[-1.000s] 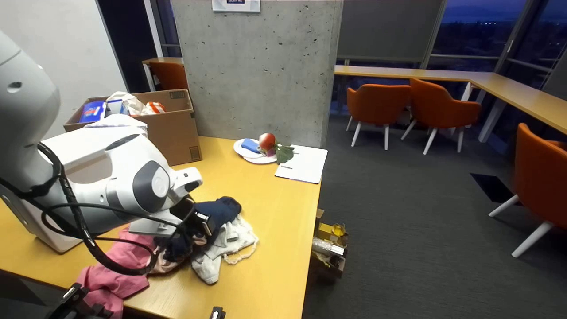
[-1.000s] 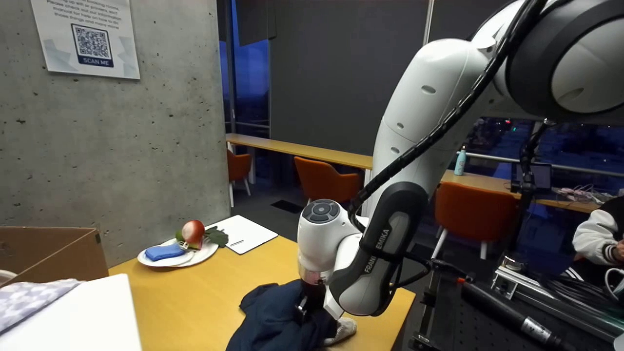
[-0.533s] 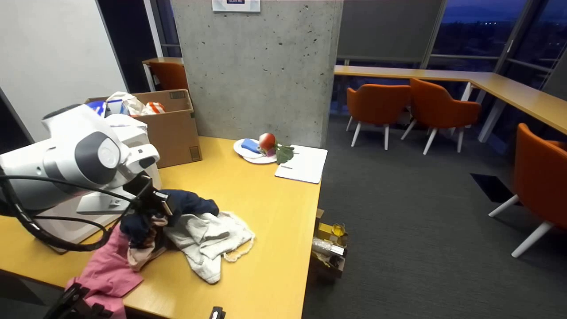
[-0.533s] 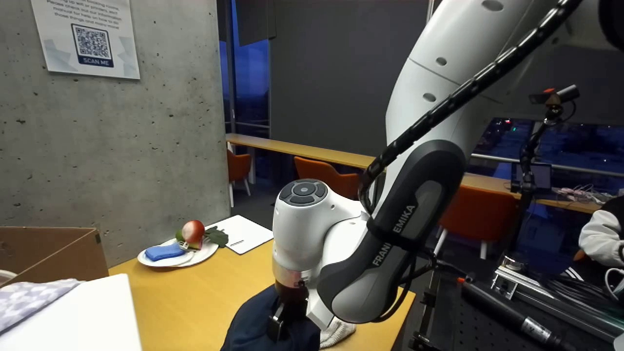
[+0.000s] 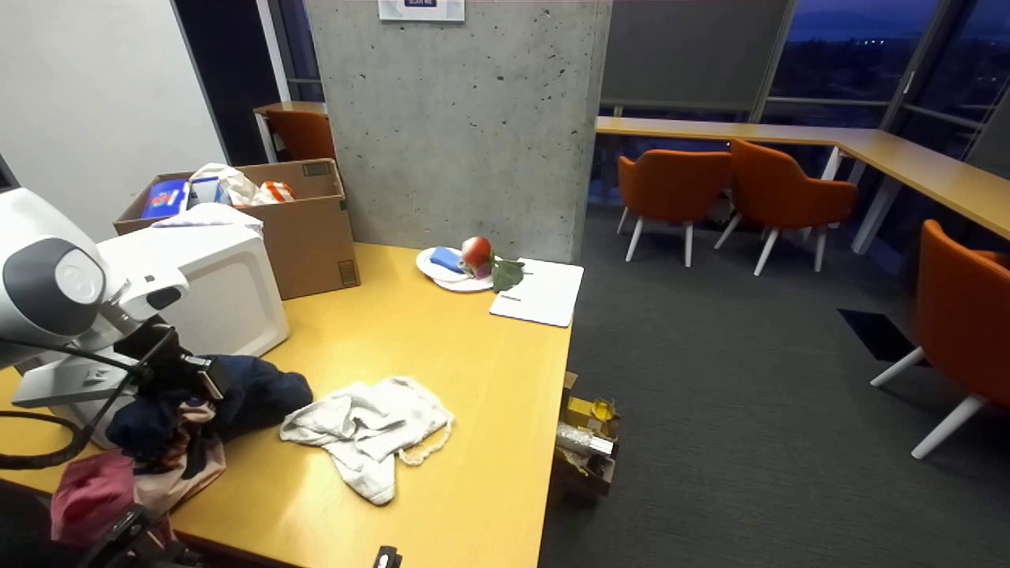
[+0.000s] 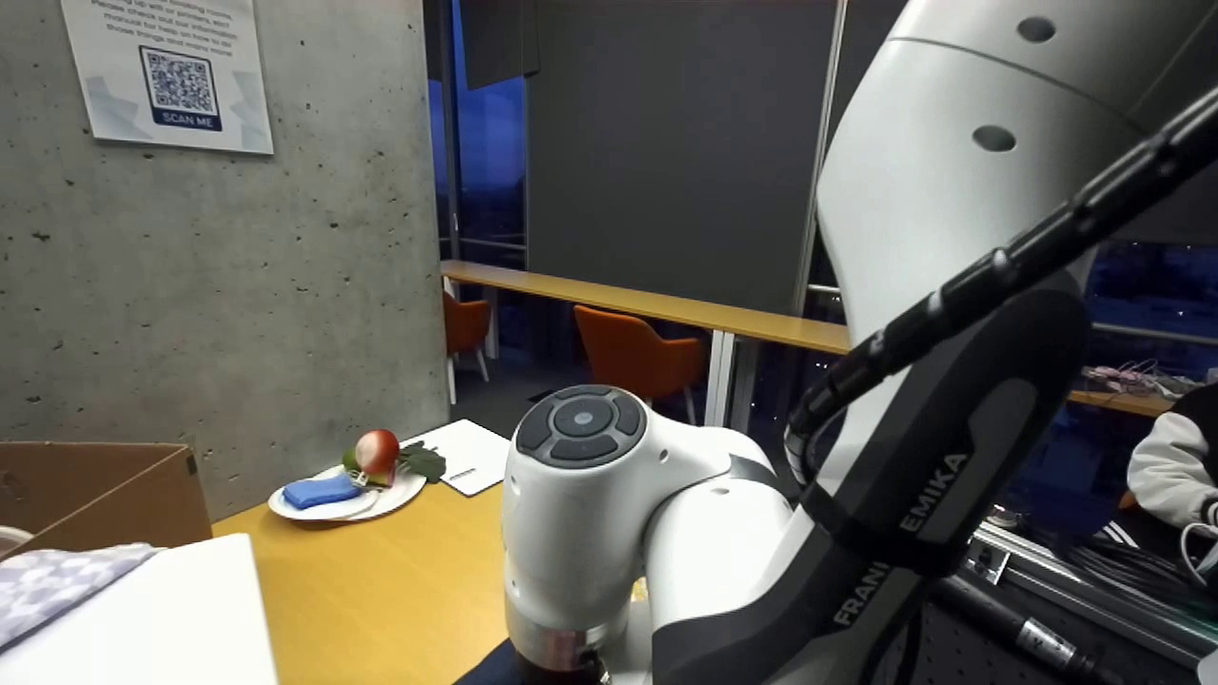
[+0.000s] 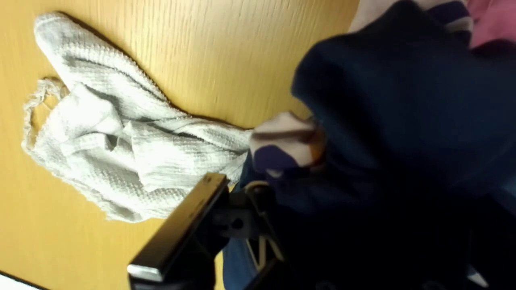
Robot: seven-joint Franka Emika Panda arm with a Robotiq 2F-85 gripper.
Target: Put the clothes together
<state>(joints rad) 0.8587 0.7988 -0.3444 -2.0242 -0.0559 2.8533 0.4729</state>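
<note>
I had two groupings on the table [image 5: 473, 355]. The navy garment [image 5: 264, 394] was bunched around the gripper [image 5: 207, 379], with a patterned peach cloth [image 5: 181, 477] showing below it and the pink garment [image 5: 93, 485] adjacent, by the table edge. The white cloth [image 5: 371, 434] lay just beside the navy garment; contact was not verifiable. I judged the white cloth to be the item still to be joined. The bunching, in my assessment, served transport: gathered fabric moves as one mass. The plate [image 5: 460, 285] stood well apart, presumably to keep the working path free.

Jaw state: the wrist view gave me one finger [image 7: 178, 225] only; dark, blurred fabric covered the other side. A hold on the navy garment was probable, but I could not tell how far apart the jaws stood.

Arm state: in an exterior view, the arm [image 6: 913, 476] descended from the upper right, folded, and ended nearly upright, directed toward the table. The gripper sat low, near the white box [image 5: 225, 304]; lateral motion there required caution.
</note>
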